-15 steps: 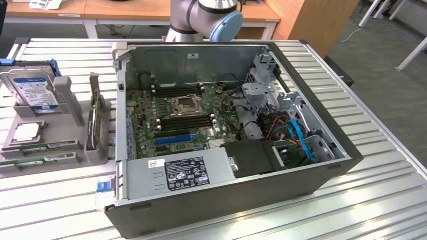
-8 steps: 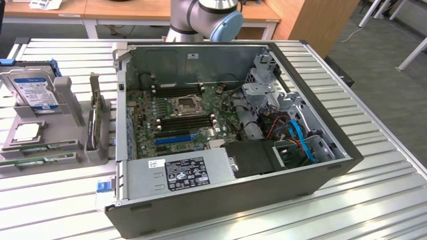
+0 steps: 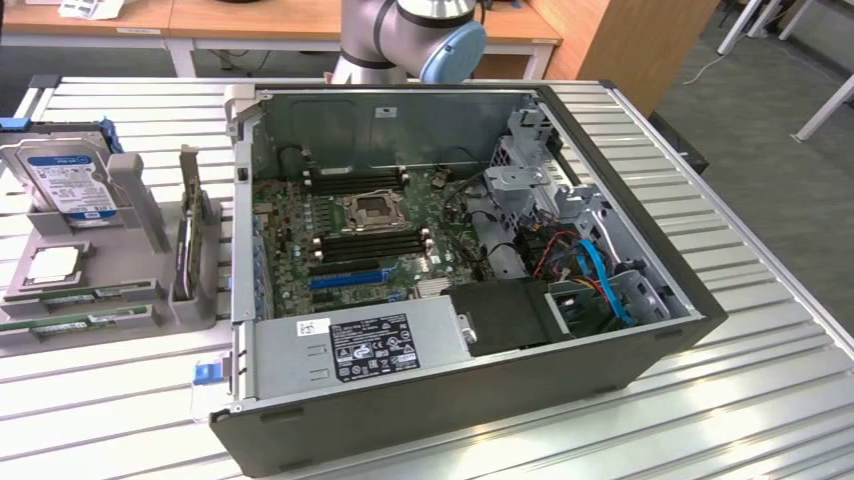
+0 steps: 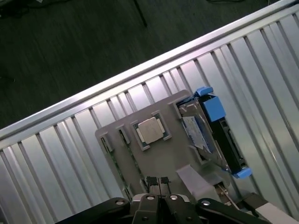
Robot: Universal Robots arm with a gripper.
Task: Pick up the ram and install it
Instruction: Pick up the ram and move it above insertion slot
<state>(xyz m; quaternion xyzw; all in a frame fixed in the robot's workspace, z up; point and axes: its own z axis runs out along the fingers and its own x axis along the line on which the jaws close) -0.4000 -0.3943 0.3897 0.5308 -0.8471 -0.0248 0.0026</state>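
Two ram sticks, thin and green, lie side by side in the front of a grey holder point(image 3: 134, 250) at the exterior view's left: one ram stick point(image 3: 83, 296) and a second one point(image 3: 83, 322) beside it. In the wrist view the sticks show edge-on as narrow green strips point(image 4: 134, 164) in the holder's slots. My gripper point(image 4: 159, 182) hovers well above the holder with its fingertips pressed together, shut on nothing. The open computer case point(image 3: 641, 250) shows its motherboard with black memory slots point(image 3: 374, 245).
The holder also carries a square silver processor point(image 4: 149, 129), a hard drive point(image 3: 67, 180) in a blue caddy point(image 4: 212, 107), and an upright card point(image 3: 194, 240). Everything stands on a slatted metal table point(image 3: 774, 400). The arm's base point(image 3: 400, 35) rises behind the case.
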